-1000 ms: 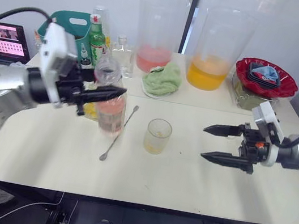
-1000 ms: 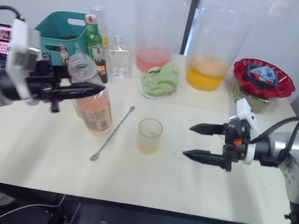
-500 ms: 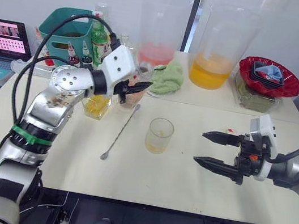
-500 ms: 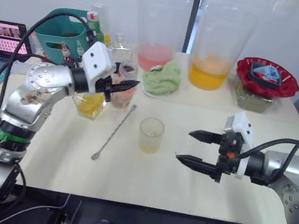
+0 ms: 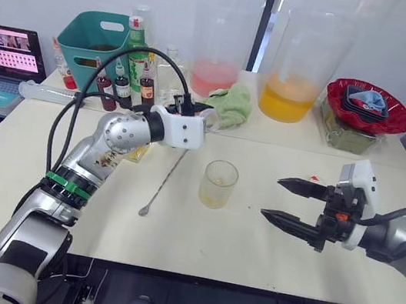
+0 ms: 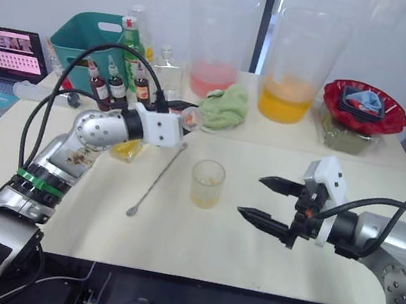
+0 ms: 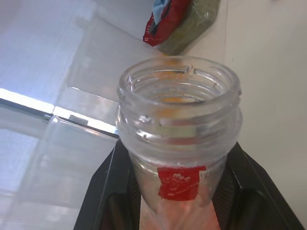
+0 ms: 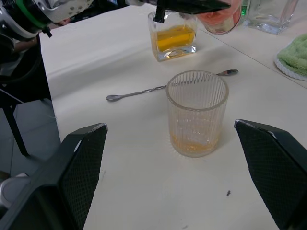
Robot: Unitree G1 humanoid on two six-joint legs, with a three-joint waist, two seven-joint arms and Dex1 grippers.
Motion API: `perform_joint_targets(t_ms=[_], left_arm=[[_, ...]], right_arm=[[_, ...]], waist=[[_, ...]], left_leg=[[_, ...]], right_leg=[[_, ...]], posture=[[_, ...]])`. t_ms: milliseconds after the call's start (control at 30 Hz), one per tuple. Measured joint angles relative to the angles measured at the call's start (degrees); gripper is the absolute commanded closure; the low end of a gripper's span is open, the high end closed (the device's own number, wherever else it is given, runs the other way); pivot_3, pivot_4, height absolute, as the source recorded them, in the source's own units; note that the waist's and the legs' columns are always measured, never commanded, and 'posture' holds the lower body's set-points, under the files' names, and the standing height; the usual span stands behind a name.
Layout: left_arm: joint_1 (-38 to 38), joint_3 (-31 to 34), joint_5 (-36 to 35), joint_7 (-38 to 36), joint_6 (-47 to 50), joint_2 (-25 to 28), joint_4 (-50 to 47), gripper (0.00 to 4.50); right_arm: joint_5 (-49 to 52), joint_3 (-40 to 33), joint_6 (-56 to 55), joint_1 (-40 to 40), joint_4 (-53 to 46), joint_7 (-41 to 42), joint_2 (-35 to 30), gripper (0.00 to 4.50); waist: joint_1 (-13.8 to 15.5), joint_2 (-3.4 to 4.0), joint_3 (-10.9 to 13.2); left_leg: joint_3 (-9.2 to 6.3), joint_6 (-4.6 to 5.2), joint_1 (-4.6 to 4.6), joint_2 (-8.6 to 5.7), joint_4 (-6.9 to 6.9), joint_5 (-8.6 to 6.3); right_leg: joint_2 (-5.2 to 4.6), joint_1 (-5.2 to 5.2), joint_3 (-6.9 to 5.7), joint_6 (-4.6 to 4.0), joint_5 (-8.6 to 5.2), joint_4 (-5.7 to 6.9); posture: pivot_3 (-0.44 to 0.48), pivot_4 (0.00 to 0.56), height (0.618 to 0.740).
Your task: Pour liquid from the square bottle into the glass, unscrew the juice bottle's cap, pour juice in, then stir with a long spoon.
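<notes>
Glass [image 5: 219,183] sits near the table's [image 5: 247,261] centre, upright, thin layer of yellow liquid [image 8: 192,143] at the bottom. Right gripper [image 5: 288,202] is right of it, apart, above the tabletop, fingers spread wide, holding nothing, tips pointing left toward the glass. Long spoon [image 5: 164,179] lies flat just left of the glass, not touching, handle running diagonally, the end by the left arm farther away. Square bottle [image 8: 173,40], part full of yellow liquid, stands farther left, behind the spoon. Left gripper [image 6: 186,115] is above it, clamped on the juice bottle [image 7: 178,158]; the bottle's mouth is open, no cap on, red label patch under the neck, pink juice [image 8: 221,19] inside. Bottle tilt: cannot tell exactly. Far side: green cloth [image 5: 226,105], two big clear jugs [image 5: 220,42], one with pink, one with orange, and a teal basket [image 5: 97,37] far left.
</notes>
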Motion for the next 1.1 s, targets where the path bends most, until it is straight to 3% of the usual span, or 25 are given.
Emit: perform_joint_targets(t_ms=[500,1100], left_arm=[[1.06,-2.63,12.30,8.38,-7.37,-1.10,2.83,3.07],[1.07,-5.37,22.92,14.00,-9.54,-1.52,4.03,3.07]], right_arm=[[0.20,1.69,-1.23,0.67,-1.71,-4.41,0.31,0.02],[-0.16,4.33,-1.31,0.63,-2.47,-8.41,3.28,0.02]], waist=[[-0.07,0.00,0.00],[-0.11,0.00,0.00]], left_leg=[[-0.01,0.00,0.01,0.00,0.01,0.00],[-0.01,0.00,0.02,-0.02,0.02,0.00]], right_leg=[[0.02,-0.02,-0.01,0.00,0.00,0.12],[0.01,-0.03,-0.01,0.00,0.00,0.19]], posture=[[0.000,0.150,0.740],[0.000,0.150,0.740]])
